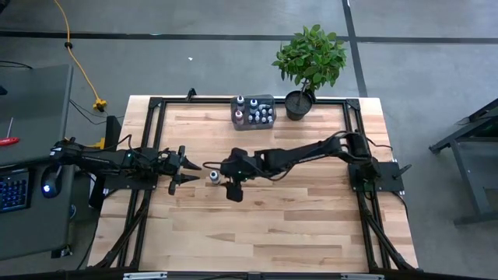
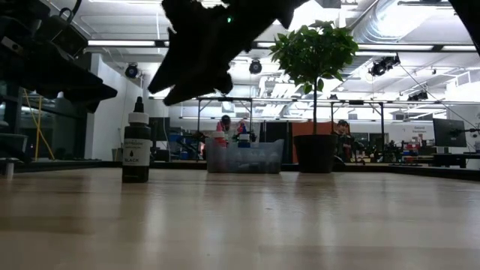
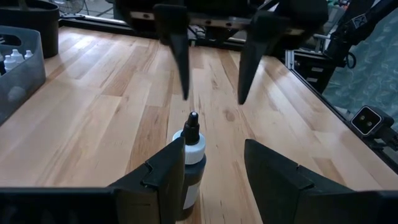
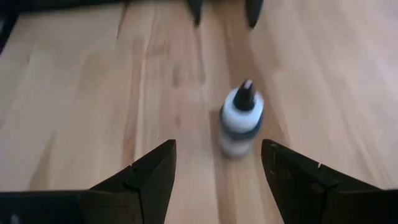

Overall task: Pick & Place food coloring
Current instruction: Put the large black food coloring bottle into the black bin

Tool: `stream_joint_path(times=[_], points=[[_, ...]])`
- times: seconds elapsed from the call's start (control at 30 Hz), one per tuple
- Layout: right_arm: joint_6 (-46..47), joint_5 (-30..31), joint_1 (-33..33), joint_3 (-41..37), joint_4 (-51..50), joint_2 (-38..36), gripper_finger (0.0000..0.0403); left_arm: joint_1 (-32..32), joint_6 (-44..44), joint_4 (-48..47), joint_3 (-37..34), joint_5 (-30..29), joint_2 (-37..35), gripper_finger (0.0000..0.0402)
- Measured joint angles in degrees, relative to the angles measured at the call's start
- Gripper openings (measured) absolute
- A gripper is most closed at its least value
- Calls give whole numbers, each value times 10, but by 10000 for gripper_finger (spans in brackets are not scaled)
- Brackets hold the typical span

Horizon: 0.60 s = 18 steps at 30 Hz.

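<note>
One small food coloring bottle point(image 1: 213, 176) with a dark nozzle, white shoulder and black label point(image 2: 136, 150) stands upright on its base on the wooden table, near the middle. My right gripper point(image 4: 217, 180) hangs open above and just right of it, slanting down toward it, touching nothing; the low view shows it as a dark shape point(image 2: 196, 52) overhead. My left gripper point(image 3: 208, 180) waits open and level a short way left of the bottle point(image 3: 189, 163), apart from it. Several more bottles stand in the grey tray point(image 1: 254, 113) at the far edge.
A potted green plant point(image 1: 308, 62) stands at the far edge, right of the tray. Black frame rails point(image 1: 148, 132) run along the table's left, right and far sides. Bare wood point(image 1: 264, 233) lies toward the near edge.
</note>
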Motion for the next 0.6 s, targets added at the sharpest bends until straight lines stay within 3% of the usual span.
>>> stream_joint_path(times=[0.17, 0.6], points=[[-4, 24, 2, -70, 152, 0, 227, 0, 0, 0, 0, 0, 0, 163], [-9, 71, 3, -190, 349, 0, 227, 0, 0, 0, 0, 0, 0, 163]])
